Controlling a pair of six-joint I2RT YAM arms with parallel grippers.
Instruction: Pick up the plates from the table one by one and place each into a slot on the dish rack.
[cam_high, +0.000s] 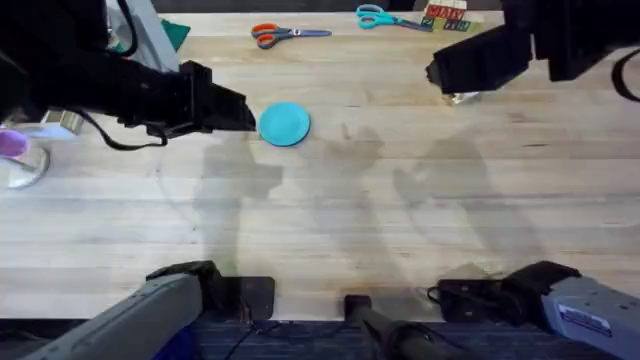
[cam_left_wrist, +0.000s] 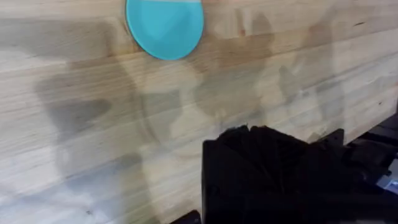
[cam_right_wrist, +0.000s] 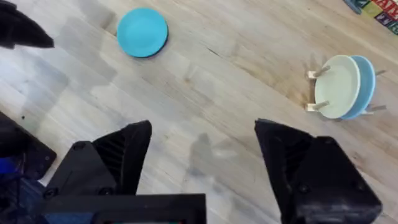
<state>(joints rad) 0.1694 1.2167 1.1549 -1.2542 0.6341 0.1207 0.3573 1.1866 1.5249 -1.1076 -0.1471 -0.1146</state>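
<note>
A teal-blue plate (cam_high: 285, 124) lies flat on the wood table (cam_high: 340, 210), also seen as plate (cam_left_wrist: 165, 25) and plate (cam_right_wrist: 142, 32). My left gripper (cam_high: 240, 112) hovers just left of it, its fingers together in one dark point with nothing between them. The dish rack (cam_right_wrist: 316, 106) holds a cream-yellow plate (cam_right_wrist: 336, 86) upright in a slot, with a sky-blue plate (cam_right_wrist: 367, 84) behind it. My right gripper (cam_right_wrist: 204, 134) hangs open and empty above the table, near the rack. In the overhead view the right gripper (cam_high: 450, 72) covers most of the rack (cam_high: 464, 97).
Orange-handled scissors (cam_high: 272, 35), teal scissors (cam_high: 385, 17) and coloured blocks (cam_high: 446, 16) lie along the far edge. A glass with a purple item (cam_high: 18, 155) and a metal can (cam_high: 58, 122) stand at the left. Bare tabletop stretches between the plate and the rack.
</note>
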